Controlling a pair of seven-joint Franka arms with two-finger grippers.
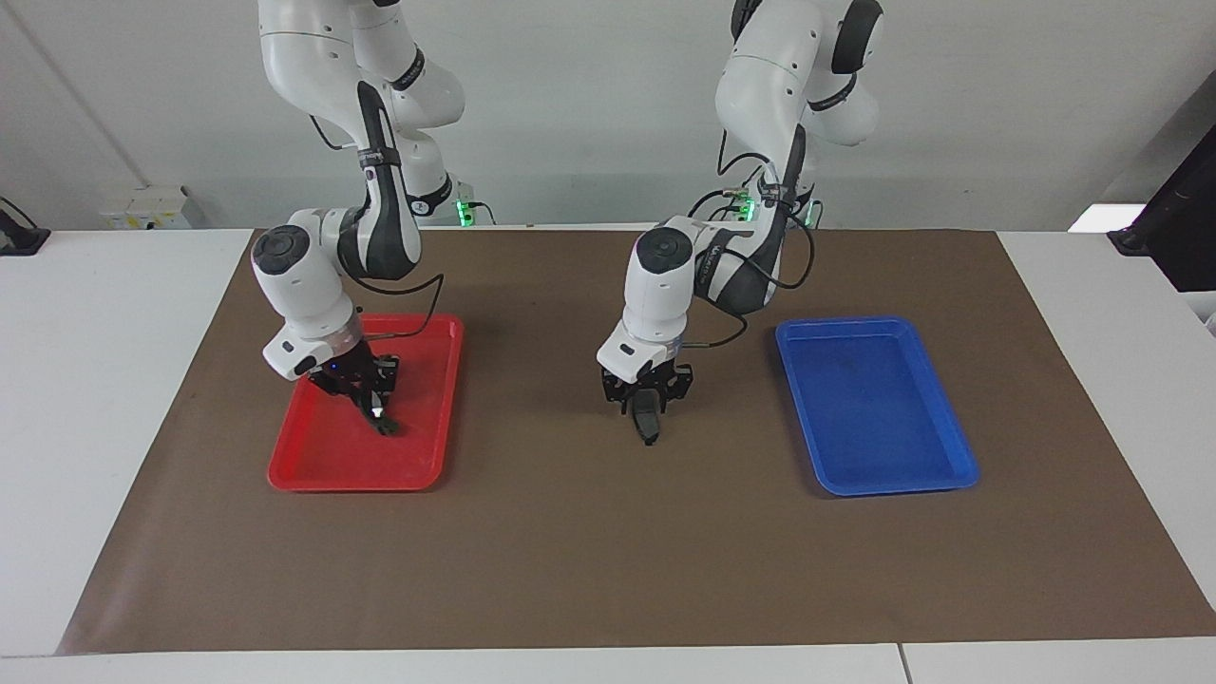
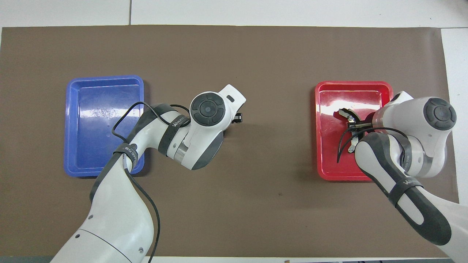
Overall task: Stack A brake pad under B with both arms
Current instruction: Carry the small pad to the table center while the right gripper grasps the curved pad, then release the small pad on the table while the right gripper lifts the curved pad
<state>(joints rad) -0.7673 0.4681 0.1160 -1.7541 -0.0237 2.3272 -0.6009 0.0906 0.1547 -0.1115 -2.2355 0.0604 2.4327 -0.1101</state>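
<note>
A white table (image 1: 95, 380) carries a brown mat (image 1: 608, 551); on it sit a red tray (image 1: 313, 475) and a blue tray (image 1: 893, 480).

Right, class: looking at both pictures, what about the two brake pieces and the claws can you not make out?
- A brake pad: in the overhead view the left arm's wrist covers it entirely; in the facing view only a dark end shows below the left claw.
- B: the right claw and wrist cover most of it in the facing view.
- Whether B is touching the red tray or lifted: cannot tell.
</note>
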